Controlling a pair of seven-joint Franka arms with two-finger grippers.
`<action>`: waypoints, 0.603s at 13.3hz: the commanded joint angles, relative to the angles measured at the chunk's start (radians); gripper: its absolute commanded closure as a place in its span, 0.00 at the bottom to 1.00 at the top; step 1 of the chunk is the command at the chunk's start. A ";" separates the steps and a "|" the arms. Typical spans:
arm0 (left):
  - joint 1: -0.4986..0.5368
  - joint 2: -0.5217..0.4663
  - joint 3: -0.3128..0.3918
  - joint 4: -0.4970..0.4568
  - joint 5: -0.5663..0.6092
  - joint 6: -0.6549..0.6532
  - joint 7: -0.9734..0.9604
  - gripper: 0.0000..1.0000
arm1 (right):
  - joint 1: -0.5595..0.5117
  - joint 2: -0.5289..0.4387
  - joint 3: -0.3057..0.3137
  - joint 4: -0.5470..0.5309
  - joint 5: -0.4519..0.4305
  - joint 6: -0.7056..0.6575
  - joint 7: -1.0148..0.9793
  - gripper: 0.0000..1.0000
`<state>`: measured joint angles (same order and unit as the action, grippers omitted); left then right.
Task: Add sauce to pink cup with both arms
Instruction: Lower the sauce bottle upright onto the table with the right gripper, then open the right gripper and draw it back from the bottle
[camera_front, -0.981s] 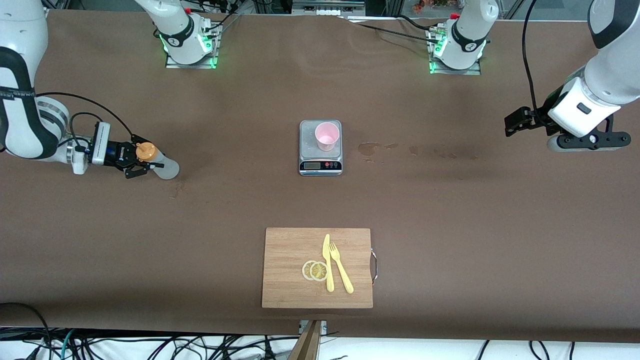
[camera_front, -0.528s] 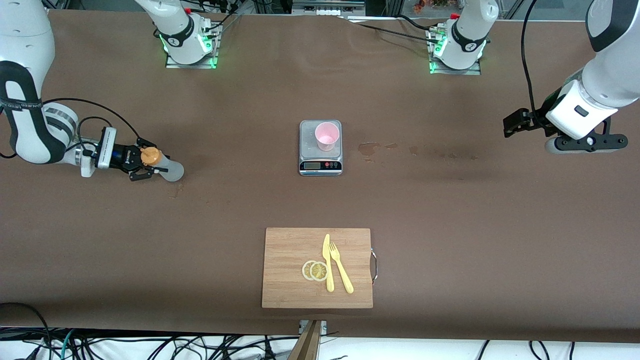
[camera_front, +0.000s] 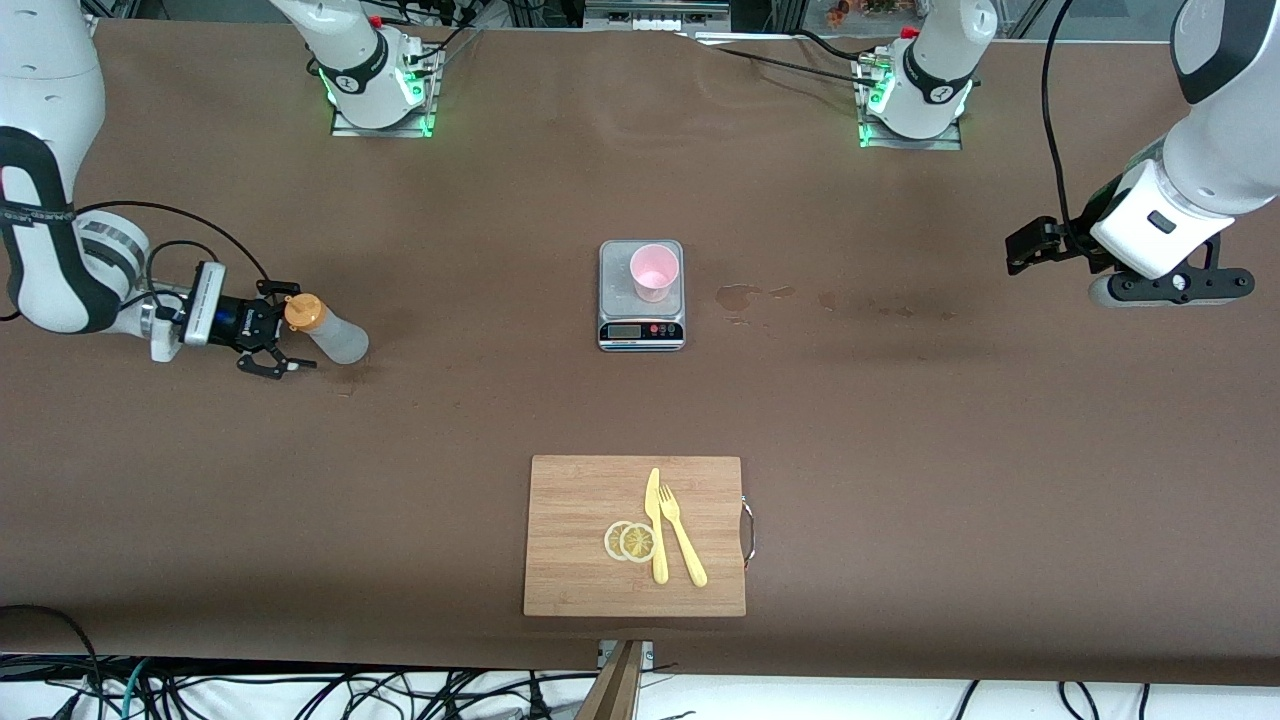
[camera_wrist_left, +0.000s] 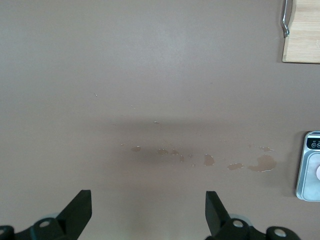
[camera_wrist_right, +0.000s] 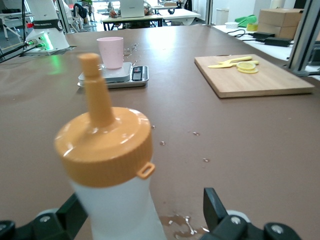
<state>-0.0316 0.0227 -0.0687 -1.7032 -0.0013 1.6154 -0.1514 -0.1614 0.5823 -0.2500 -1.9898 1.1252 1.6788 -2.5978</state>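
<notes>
The right gripper (camera_front: 275, 335) is low at the right arm's end of the table. Its fingers are spread wide and it holds nothing. The bottle (camera_front: 330, 332) stands on the table right at its fingertips, and in the right wrist view the orange cap (camera_wrist_right: 104, 148) sits between the two open fingers (camera_wrist_right: 214, 205). The fingers do not seem to touch it.

The cup (camera_front: 654, 272) is well away from this gripper, toward the middle of the table. It stands upright on the scale (camera_front: 641, 332). I cannot tell if any sauce is in it.

The left gripper (camera_front: 1040, 243) waits up in the air over the left arm's end of the table. Its fingers are spread too, with nothing in them. Small wet spots (camera_wrist_left: 207, 159) lie on the table under it.

The step looks like the bottle being set free, or about to be picked up; I cannot say which. If sauce is yet to go in, the right gripper must close on the bottle's soft body, not squeeze hard, lift it, and carry it to the cup.
</notes>
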 joint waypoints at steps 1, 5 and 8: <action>-0.004 0.014 -0.014 0.027 -0.009 -0.020 0.006 0.00 | -0.053 -0.051 0.005 0.009 -0.077 -0.025 0.008 0.00; -0.004 0.016 -0.014 0.027 -0.009 -0.020 0.006 0.00 | -0.098 -0.195 0.005 0.011 -0.282 -0.018 0.095 0.00; -0.005 0.016 -0.014 0.027 -0.009 -0.020 0.006 0.00 | -0.104 -0.327 0.005 0.013 -0.459 -0.008 0.259 0.00</action>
<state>-0.0350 0.0254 -0.0826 -1.7032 -0.0013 1.6149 -0.1514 -0.2553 0.3560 -0.2558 -1.9536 0.7590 1.6664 -2.4411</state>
